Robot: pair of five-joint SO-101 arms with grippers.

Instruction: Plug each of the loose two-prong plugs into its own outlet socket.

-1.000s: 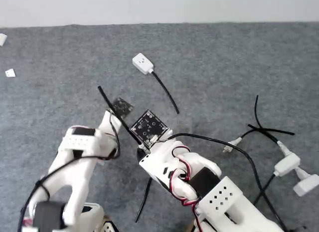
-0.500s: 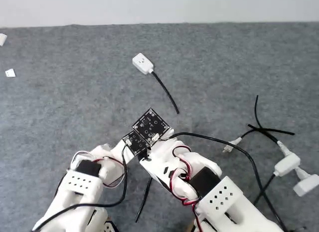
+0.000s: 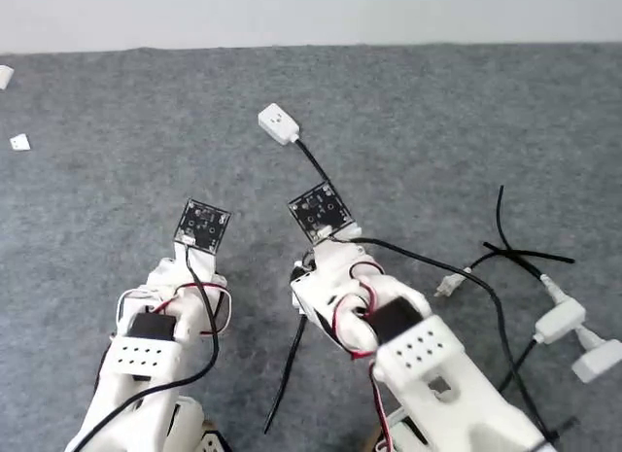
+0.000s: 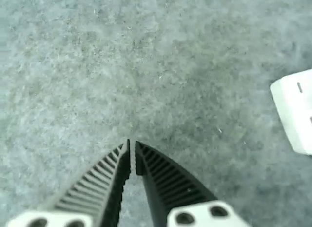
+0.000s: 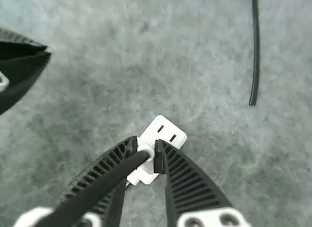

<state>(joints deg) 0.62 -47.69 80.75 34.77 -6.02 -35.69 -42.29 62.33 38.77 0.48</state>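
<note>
My right gripper is shut on a white plug with a black cord, above a white outlet socket. The socket lies on the grey mat with its two slots facing up. My left gripper is shut with nothing in it, low over bare mat; the right wrist view has it at the left edge, well away from the socket. A white outlet block shows at the edge of the left wrist view. A second white socket lies farther back. A loose two-prong plug lies right of the right arm.
Tangled black cords and two white plug bodies lie at the right edge. A short black cord ends near the socket below the right gripper. The left arm stands close beside the right arm. Small white bits lie far left.
The right arm has pushed forward toward the far socket. The left arm swung in next to it, then moved out and forward. The black cord that crossed between the arms is out of sight.
</note>
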